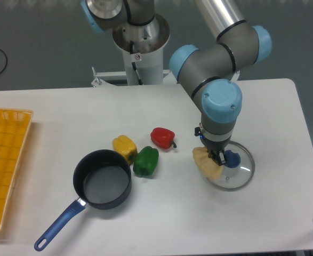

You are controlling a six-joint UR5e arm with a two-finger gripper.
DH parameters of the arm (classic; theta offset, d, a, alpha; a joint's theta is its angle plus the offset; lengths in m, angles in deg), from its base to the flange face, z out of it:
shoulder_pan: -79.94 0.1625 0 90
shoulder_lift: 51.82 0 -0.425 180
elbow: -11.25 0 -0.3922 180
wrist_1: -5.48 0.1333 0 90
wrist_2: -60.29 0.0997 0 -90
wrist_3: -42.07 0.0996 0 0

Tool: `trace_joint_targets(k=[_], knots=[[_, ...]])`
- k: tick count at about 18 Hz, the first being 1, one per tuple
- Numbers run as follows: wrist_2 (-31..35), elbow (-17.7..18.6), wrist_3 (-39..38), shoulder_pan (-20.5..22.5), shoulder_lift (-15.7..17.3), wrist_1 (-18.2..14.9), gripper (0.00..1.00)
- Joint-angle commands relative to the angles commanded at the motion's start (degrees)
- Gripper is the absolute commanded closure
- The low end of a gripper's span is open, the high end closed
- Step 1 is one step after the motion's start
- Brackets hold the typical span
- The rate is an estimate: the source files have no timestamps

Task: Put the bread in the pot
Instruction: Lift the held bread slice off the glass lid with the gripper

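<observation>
- My gripper (pixel 216 156) pointed straight down at the bread (pixel 206 163), its dark fingers sitting at the top of the roll; whether they were pinching it or only flanking it I could not tell, since my own wrist hid the fingertips from the camera.
- The bread, pale cream, showed against the desk (pixel 273 106) at the left edge of the glass lid (pixel 240 173), overlapping its rim, with the lid's blue knob (pixel 232 158) just beside my fingers.
- I judged that the vertical approach suited that spot: coming from above kept my fingers off the knob and the rim while closing on the roll.
- My wrist (pixel 220 109) stood upright over the bread, the forearm folding back and up toward the base (pixel 140 37) at the far edge of the desk, so the arm reached out over the right half of the surface.
- The pot (pixel 102 185) stood well apart to the left, open side up, grey inside bare, its long blue handle pointing toward the near-left corner.
- Between the bread and the pot lay the red pepper (pixel 162 137), green pepper (pixel 146 161) and yellow pepper (pixel 125 146); the yellow and green ones sat just beside the pot's rim, so a carry would probably need height to pass over them.
- A yellow basket (pixel 7 160) sat at the far left edge, out of the way.
</observation>
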Motion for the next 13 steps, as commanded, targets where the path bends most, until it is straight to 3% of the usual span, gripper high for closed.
trace_joint_targets(k=[10,13], knots=[[0.09,0.53,-0.09,-0.26,0.79,-0.09,1.00],[0.00,0.62,-0.17,-0.53,1.58,-1.75,1.00]])
